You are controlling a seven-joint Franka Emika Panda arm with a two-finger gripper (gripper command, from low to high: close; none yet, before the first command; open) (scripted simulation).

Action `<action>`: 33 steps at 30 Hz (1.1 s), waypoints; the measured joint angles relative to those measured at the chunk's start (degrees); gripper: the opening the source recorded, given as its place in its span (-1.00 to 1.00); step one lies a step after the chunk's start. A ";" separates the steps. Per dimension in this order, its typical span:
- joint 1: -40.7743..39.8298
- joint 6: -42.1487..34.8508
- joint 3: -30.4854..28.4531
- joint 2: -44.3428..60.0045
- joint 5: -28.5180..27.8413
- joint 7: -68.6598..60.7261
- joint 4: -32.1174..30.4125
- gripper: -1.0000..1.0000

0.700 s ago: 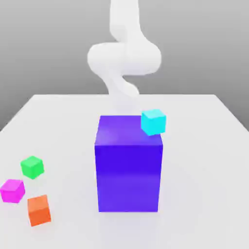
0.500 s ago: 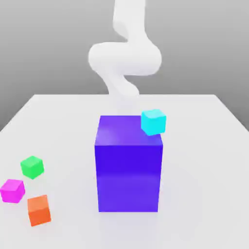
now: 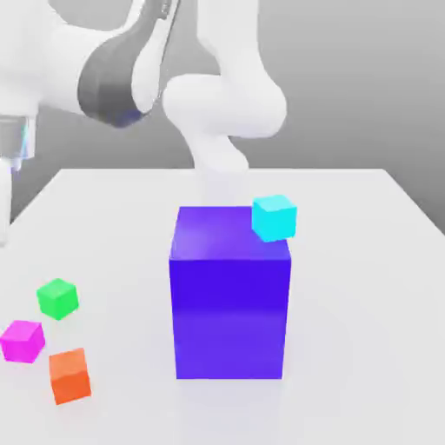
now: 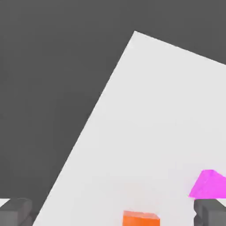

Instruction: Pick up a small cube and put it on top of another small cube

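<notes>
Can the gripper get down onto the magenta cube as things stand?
Probably yes: the gripper is open, and the magenta cube sits apart from the green cube and orange cube, with nothing on top.

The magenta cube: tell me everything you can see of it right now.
The magenta cube is small, bright pink-magenta, plain and matte, with clean edges. It sits flat on the white table near the exterior view's left edge, turned slightly, apart from the green cube behind it and the orange cube in front. Nothing touches it but the table. In the hand view it shows beside one fingertip of the open gripper.
</notes>
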 joint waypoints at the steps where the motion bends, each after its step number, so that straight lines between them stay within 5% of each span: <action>1: -1.16 0.89 -0.40 1.82 0.83 1.00 -0.45 0.00; 12: -8.84 13.71 0.89 22.69 14.08 2.37 -1.68 0.00; 13: -9.11 15.04 1.21 24.37 14.34 2.17 -1.36 -1.00; 20: -9.23 15.30 1.33 24.58 14.30 2.23 -1.32 -1.00; 25: -8.41 8.16 -0.03 15.54 11.96 3.96 -3.22 -1.00; 33: -13.92 3.67 -3.91 -0.40 6.29 2.25 -14.86 -1.00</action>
